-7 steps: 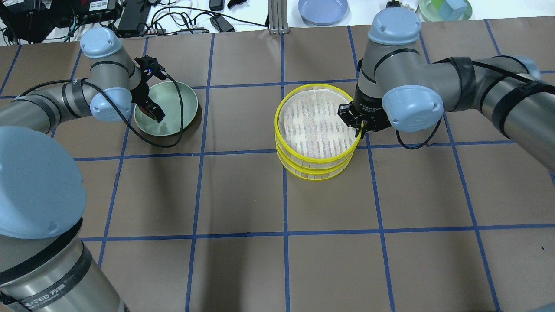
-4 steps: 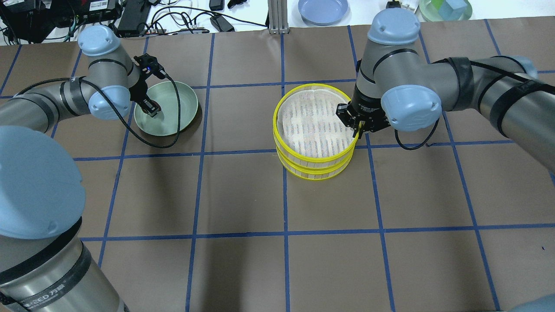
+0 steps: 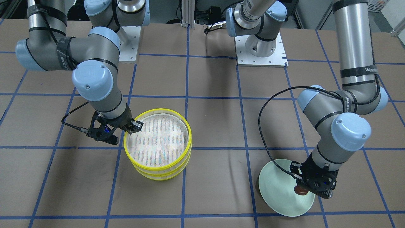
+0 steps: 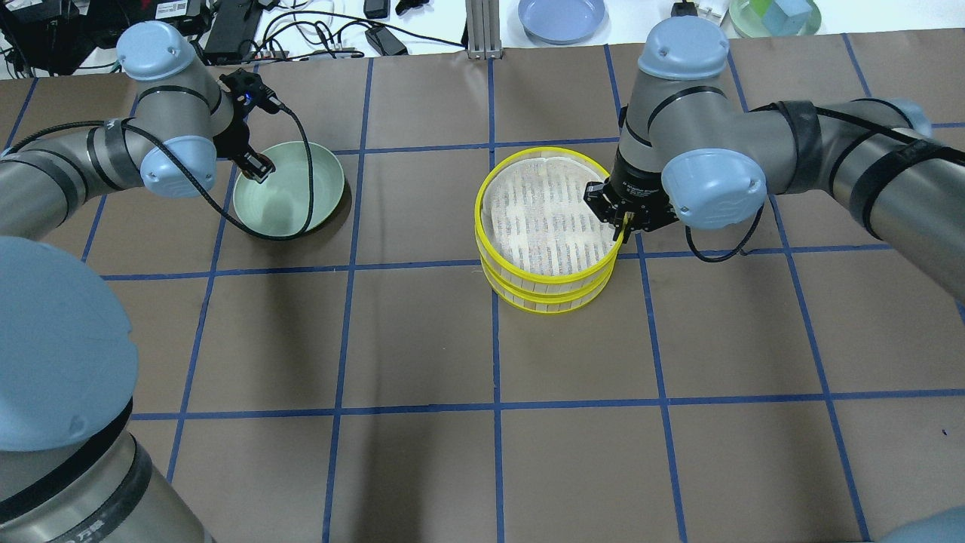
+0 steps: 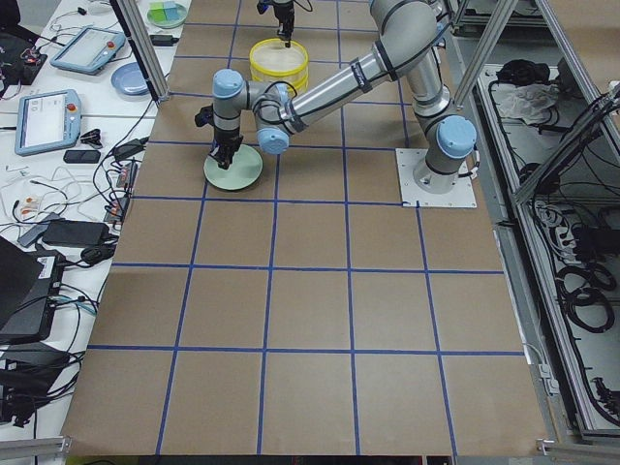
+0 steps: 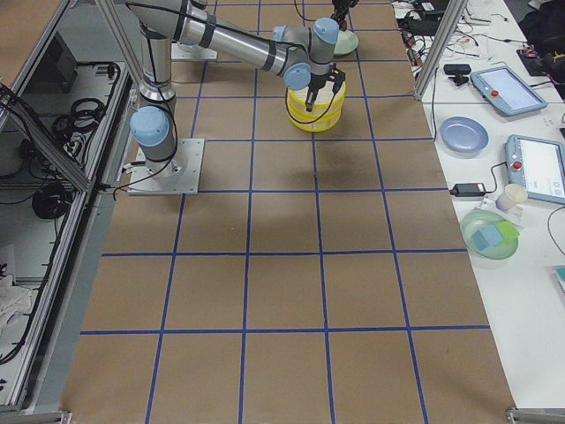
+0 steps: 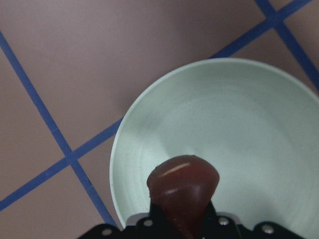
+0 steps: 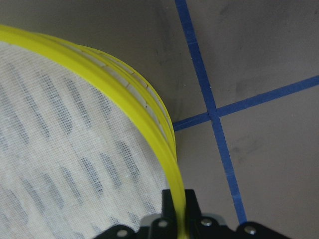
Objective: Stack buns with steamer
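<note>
Grip on the left side is still tightening: the left tool (image 7: 182, 221) is closing on the brown bun (image 7: 183, 188), which hangs just above the green plate (image 7: 249, 124), near its rim on the robot's side. No other bun shows in any view.

The right tool (image 8: 177, 211) is pinched together on the yellow rim of the top tray (image 8: 124, 84), one finger inside the wall and one outside. That tray sits over the lower tray (image 4: 546, 300), a touch off-centre. Whether it rests there or is lifted slightly, I cannot tell.

The bun looks small, smooth and glossy, probably light and somewhat soft, so a gentle squeeze across its middle should do; a hard one could dent it or make it slip out. The trays seem light and thin-walled, with a fabric-like slatted bottom. Held at one point of the rim, a tray will likely tilt, so slow, level moves suit it.

The surface (image 4: 422, 339) is brown, marked into squares by blue tape, with plate and trays well apart on it. Beyond its far edge stand a blue plate (image 4: 562, 16) and tangled cables (image 4: 317, 30) on a white bench.
</note>
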{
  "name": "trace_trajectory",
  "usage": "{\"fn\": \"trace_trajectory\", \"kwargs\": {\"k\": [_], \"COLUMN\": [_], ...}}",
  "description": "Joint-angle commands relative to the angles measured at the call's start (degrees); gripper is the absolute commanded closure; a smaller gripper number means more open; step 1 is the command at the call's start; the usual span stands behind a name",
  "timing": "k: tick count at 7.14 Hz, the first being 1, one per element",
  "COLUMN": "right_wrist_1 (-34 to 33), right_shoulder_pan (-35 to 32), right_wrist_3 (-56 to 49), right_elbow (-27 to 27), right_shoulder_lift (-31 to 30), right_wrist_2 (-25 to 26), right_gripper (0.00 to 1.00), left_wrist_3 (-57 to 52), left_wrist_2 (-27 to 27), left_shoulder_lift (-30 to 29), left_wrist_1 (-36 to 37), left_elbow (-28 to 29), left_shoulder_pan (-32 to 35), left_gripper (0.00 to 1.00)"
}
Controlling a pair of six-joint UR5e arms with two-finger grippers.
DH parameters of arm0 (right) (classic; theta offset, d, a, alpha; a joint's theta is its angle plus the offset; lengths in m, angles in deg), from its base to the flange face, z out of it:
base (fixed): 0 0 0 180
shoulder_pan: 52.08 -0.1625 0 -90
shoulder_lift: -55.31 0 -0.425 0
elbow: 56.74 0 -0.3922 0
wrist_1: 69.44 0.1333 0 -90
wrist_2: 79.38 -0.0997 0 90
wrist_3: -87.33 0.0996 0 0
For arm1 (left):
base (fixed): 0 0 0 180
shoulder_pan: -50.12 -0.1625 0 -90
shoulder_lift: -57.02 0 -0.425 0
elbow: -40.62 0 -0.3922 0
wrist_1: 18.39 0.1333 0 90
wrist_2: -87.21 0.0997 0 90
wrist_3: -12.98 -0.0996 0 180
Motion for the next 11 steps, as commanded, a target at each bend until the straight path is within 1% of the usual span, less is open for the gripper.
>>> {"fn": "trace_trajectory", "kwargs": {"k": [1,2,3,5,6,7,8,9,10,11], "right_wrist_1": [0.0,0.0,0.1,0.0,-0.8,0.3,8.2,15.1,17.9,19.5], "right_shoulder_pan": [0.0,0.0,0.0,0.0,0.1,0.8,1.8,2.7,3.4,3.5], "right_wrist_3": [0.0,0.0,0.0,0.0,-0.8,-1.2,-1.4,-2.2,-3.7,-3.7], "right_elbow": [0.0,0.0,0.0,0.0,-0.7,-3.5,-6.8,-9.1,-9.9,-10.6], "right_shoulder_lift": [0.2,0.2,0.3,0.3,-0.4,-3.1,-6.1,-8.8,-11.5,-13.4], "right_wrist_2": [0.0,0.1,0.0,-0.3,0.1,0.1,0.0,-0.1,-0.5,-1.2], "right_gripper": [0.85,0.8,0.71,0.32,0.1,0.0,0.0,0.0,0.0,0.0], "left_wrist_3": [11.4,17.8,24.6,35.8,42.7,51.1,57.0,61.8,73.1,77.8], "left_wrist_2": [-0.5,-0.9,-3.5,-4.5,-6.4,-10.4,-11.8,-11.8,-11.7,-12.0], "left_shoulder_lift": [2.9,4.2,5.5,7.6,8.5,9.0,8.7,8.4,8.1,7.5], "left_wrist_1": [-0.2,-0.5,-0.9,-1.6,-1.6,-1.1,-0.6,-0.6,-0.6,-0.6], "left_elbow": [0.0,0.0,0.0,0.0,0.0,0.0,-0.1,-0.2,-0.7,-1.0], "left_shoulder_pan": [3.6,5.5,7.2,11.1,13.1,14.3,16.1,19.0,22.6,25.2], "left_gripper": [1.0,1.0,1.0,1.0,1.0,1.0,1.0,1.0,1.0,1.0]}}
